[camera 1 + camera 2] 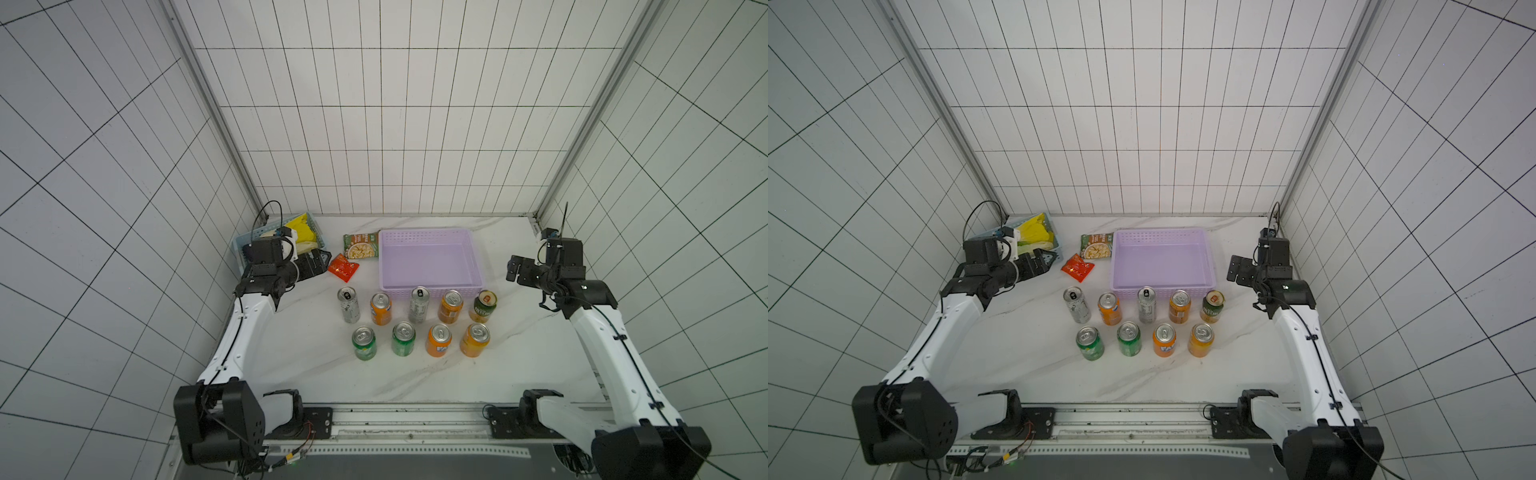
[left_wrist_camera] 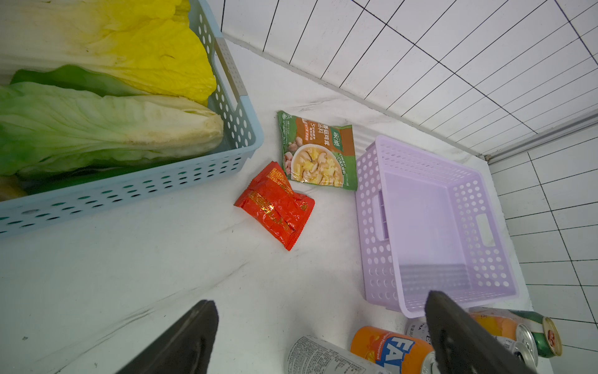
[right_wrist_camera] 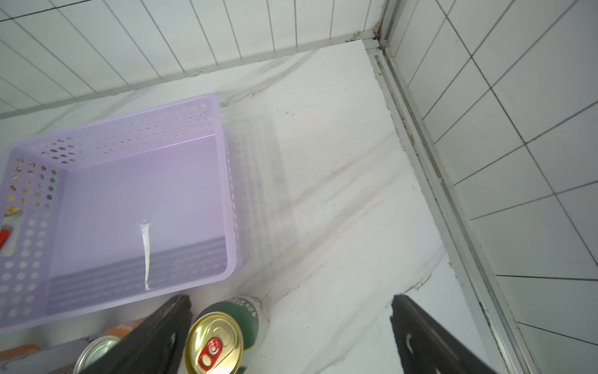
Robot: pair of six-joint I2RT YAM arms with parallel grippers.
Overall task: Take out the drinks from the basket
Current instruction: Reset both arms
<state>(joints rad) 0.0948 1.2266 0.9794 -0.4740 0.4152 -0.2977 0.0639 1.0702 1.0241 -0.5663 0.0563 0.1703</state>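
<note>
The lilac basket [image 1: 399, 286] [image 1: 1125, 284] stands empty at the back middle of the table, its perforated wall also in the wrist views [image 2: 372, 200] [image 3: 129, 136]. Several drinks stand upright in two rows in front of it. Among them are a silver-white can [image 1: 348, 305], an orange can [image 1: 380, 308] [image 2: 388, 349], a green can [image 1: 364, 343] and a dark green can [image 1: 483, 306] [image 3: 223, 333]. My left gripper [image 1: 313, 264] [image 1: 1044, 259] [image 2: 320, 298] hovers open left of the basket, holding nothing. My right gripper [image 1: 515, 268] [image 1: 1237, 270] [image 3: 291, 296] is open right of the basket, above the dark green can's right side.
A light blue basket [image 1: 243, 245] [image 2: 129, 191] with cabbage leaves sits at the back left, under my left wrist. A green packet [image 1: 360, 246] [image 2: 318, 152] and a red packet [image 1: 343, 266] [image 2: 275, 204] lie between the two baskets. Tiled walls close three sides.
</note>
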